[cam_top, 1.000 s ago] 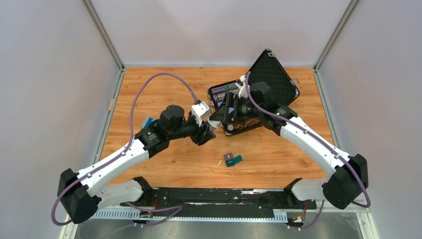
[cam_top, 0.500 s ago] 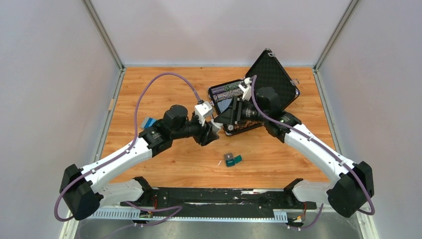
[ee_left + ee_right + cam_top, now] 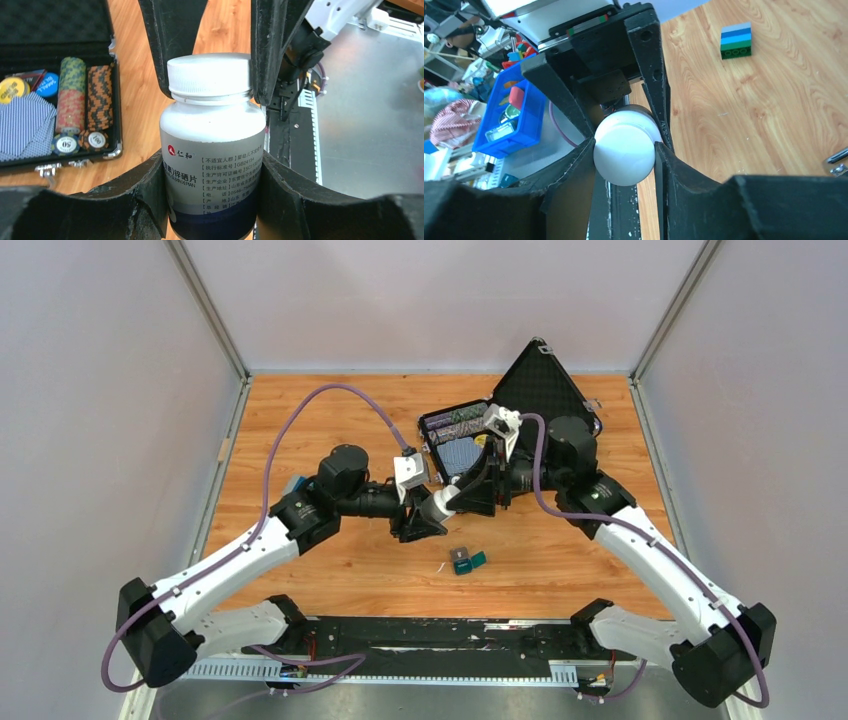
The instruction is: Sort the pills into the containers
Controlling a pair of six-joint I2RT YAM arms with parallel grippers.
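A white pill bottle (image 3: 212,145) with a white cap (image 3: 209,74) hangs over the table middle between both arms. My left gripper (image 3: 212,175) is shut on the bottle's body, its label facing the camera. My right gripper (image 3: 624,150) is shut on the cap (image 3: 624,147), one finger (image 3: 172,40) on each side of it. In the top view the two grippers meet at the bottle (image 3: 440,503). The container, a tiny dark-teal box (image 3: 466,560) with its lid open, lies on the wood just nearer than the bottle. No pills show.
An open black chip case (image 3: 545,390) with stacked poker chips (image 3: 70,100) sits at the back right. A blue-and-green block stack (image 3: 736,40) stands on the wood beside the left arm. The metal base rail (image 3: 440,635) runs along the near edge.
My right gripper, already open at the bottle, moved nearer with it and closed on its cap. The left arm carried the bottle a little nearer and toward the middle.
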